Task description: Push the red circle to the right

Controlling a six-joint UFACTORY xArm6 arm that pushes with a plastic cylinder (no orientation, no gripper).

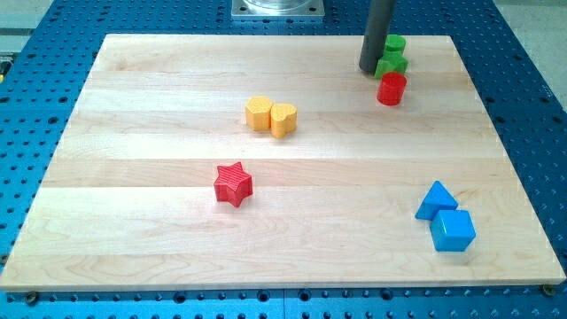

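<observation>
The red circle (391, 89) is a short red cylinder near the view's top right of the wooden board (159, 133). My tip (369, 70) is the lower end of a dark rod that comes down from the view's top edge. It stands just up and left of the red circle, a small gap apart. Two green blocks, a green circle (395, 45) and a green star-like block (392, 64), sit right beside my tip on its right, just above the red circle.
A yellow hexagon (259, 113) and a yellow heart (283, 119) touch near the board's middle. A red star (234, 183) lies lower left of centre. A blue triangle (435, 200) and a blue cube (454, 230) sit at the lower right.
</observation>
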